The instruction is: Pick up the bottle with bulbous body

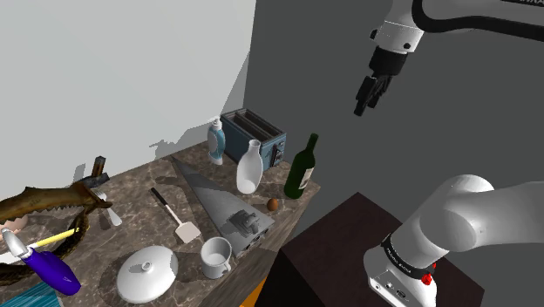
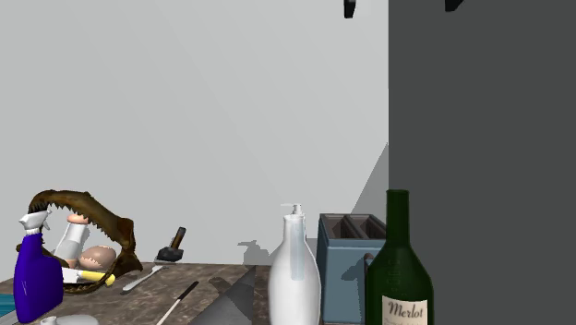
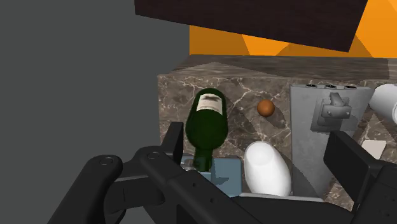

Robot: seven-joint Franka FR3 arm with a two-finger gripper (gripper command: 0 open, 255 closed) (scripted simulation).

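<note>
2 black fingers [image 3: 347,156] stand wide apart in the wrist view, so the gripper [image 1: 368,98] is open and holds nothing. In the shoulder view it hangs high in front of the dark grey wall, well above the marble counter [image 1: 139,187] and off to that view's right of the bottles.

Down on the counter, the white bottle [image 1: 248,167] with the rounded body stands upright, just in front of the blue-grey toaster [image 1: 255,133] and touching nothing. The second exterior view shows a pump top on it. To its right in the shoulder view stands 1 green wine bottle [image 1: 302,168], near but apart, with a Merlot label plain in the second exterior view. A small brown ball [image 1: 273,204] lies on the marble between the 2 bottles, closer to the counter's front edge.

From the wrist camera, looking down, the white bottle's shoulders sit between the 2 spread fingers, far below them and untouched, and the green bottle is right beside it.

Elsewhere on the counter: a grey wedge-shaped model [image 1: 222,205], a white mug [image 1: 215,257], a white lid [image 1: 146,272], a spatula [image 1: 174,216], and a blue spray bottle [image 1: 48,266] at the shoulder view's far left. A second white bottle with blue on it [image 1: 215,141] stands to the left of the toaster in that view.
</note>
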